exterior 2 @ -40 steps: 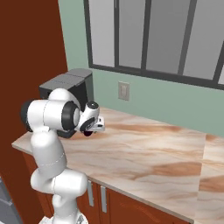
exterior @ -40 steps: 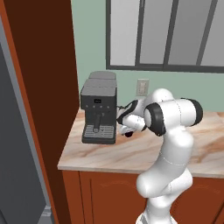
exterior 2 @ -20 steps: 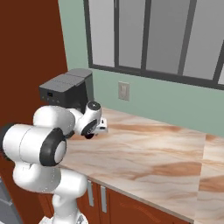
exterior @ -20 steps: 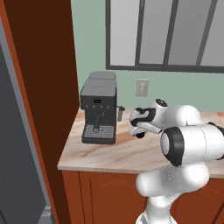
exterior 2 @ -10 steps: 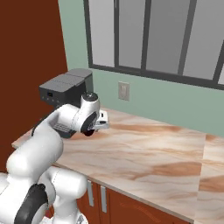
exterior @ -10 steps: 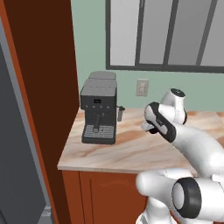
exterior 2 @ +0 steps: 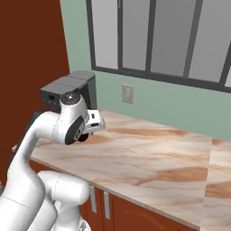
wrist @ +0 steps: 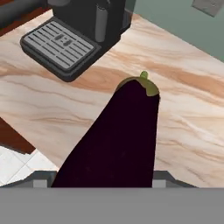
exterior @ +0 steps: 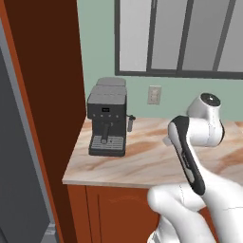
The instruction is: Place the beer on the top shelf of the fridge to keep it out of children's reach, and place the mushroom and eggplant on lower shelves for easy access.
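Right against the hand camera, the eggplant (wrist: 118, 140) runs out from the gripper (exterior 2: 89, 130) with its thick end nearest and its green-capped stem end pointing away, toward the right of the coffee machine (wrist: 70, 26). It hangs clear above the bench (wrist: 192, 113), not resting on it, so I judge the gripper to be pinching it. The fingertips themselves show on either side of the purple body, with the jaws partly spread around its width.

The skin is glossy and smooth, so it will likely be slippery under hard pads. The flesh should be firm yet easy to dent, which calls for a moderate squeeze rather than a hard one. It looks light enough for the arm, but it is long: held at the butt end, the stem end can lever and swing on a fast turn. A hold across the broad middle, where the sides run nearly parallel, would be steadier than one on the taper, which tends to squirt a round thing out.

Below and beyond the fruit lies the marbled bench, with the coffee machine's drip grate at its left part. Behind the machine and to its right a wall outlet (exterior: 154, 95) sits under the window (exterior: 180, 38). Left of the machine stands a brown panel, and past that a grey upright that may be the fridge (exterior: 16, 156).
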### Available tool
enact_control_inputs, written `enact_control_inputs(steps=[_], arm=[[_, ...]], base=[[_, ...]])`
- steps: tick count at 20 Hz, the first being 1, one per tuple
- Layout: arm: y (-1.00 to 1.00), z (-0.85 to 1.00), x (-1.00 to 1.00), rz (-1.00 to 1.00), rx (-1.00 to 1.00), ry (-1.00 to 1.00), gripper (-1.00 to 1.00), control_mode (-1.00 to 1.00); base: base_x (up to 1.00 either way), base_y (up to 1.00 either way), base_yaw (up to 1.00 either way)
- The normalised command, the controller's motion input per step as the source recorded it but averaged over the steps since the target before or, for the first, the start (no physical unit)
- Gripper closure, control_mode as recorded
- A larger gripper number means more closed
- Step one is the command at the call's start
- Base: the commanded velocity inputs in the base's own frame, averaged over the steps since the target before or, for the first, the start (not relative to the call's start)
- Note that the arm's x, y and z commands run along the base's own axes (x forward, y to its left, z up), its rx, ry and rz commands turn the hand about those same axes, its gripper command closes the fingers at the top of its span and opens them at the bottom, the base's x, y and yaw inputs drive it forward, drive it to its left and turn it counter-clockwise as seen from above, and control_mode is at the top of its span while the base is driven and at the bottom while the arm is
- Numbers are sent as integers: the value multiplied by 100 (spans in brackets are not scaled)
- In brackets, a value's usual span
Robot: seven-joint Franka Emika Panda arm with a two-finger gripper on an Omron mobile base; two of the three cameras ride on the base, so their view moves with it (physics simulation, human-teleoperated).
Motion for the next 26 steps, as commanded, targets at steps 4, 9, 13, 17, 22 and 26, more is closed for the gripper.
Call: enact_control_inputs(steps=[4,9,13,17,22,26], arm=[[3,79,-60,1,-7,-15,100,-100],[0,78,-62,3,-6,-10,100,-100],[0,69,-58,5,-6,-6,100,-100],[0,56,-57,5,-6,-7,100,-100],[5,29,-56,6,-8,-7,100,100],[0,0,0,0,0,0,100,100]], base=[[0,0,0],[0,0,0],[0,0,0],[0,0,0],[-17,1,2],[-92,3,14]])
